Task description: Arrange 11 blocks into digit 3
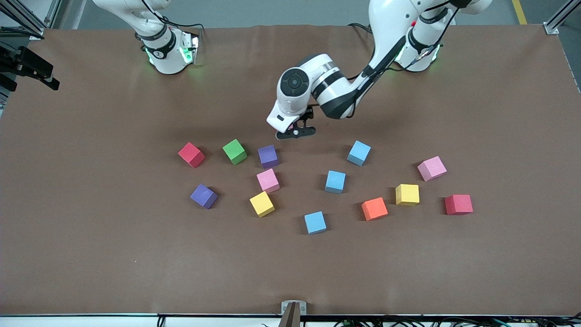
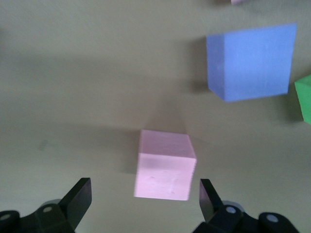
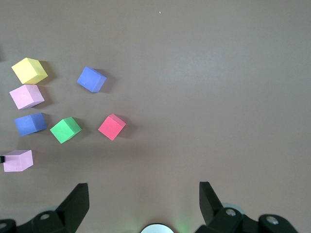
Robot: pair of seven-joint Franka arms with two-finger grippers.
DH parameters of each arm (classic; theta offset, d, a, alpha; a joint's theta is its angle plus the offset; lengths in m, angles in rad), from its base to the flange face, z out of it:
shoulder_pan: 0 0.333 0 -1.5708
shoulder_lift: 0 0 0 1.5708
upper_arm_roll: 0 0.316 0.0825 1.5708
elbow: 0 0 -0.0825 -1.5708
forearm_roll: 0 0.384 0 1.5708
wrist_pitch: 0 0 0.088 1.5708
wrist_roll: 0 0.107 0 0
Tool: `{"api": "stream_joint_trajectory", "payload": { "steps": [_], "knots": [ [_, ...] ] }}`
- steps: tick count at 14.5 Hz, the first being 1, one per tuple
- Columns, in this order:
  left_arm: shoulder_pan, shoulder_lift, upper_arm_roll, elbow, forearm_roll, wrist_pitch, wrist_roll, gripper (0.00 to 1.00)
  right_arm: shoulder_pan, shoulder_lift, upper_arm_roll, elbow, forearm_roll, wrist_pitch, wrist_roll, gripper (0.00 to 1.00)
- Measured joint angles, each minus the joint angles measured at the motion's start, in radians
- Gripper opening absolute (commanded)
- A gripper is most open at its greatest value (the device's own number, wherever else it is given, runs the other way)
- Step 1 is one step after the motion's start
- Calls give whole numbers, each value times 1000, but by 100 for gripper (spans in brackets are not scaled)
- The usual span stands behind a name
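**Progress.** No part of the digit 3 is assembled. The blocks lie scattered on the tabletop, and no bar of three has been started. All placements remain to be done.

**Position.** The left end effector hangs low over a pink block. Its fingers are spread on either side of the block and are not touching it. A purple block lies just beside it. The right end effector waits with its fingers spread over bare tabletop.

A brown cloth covers the table, aluminium frame posts at its corners, grey floor past it.
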Motion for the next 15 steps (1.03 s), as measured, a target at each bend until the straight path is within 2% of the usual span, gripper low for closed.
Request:
{"api": "stream_joint_trajectory", "payload": {
  "steps": [6,7,9,12,15],
  "knots": [
    [-41,82,0,1,90,53,-90,94,0,0,-1,0,0,-1,0,100],
    [-43,94,0,1,90,69,-94,83,0,1,-1,0,0,-1,0,100],
    [-47,110,0,1,93,82,-95,46,0,2,-1,0,0,0,0,100],
    [-46,115,0,-10,153,82,-82,39,0,2,-1,0,0,2,0,100],
    [-45,98,-4,-34,183,83,-71,39,0,2,-1,0,0,4,0,100]
  ]
}}
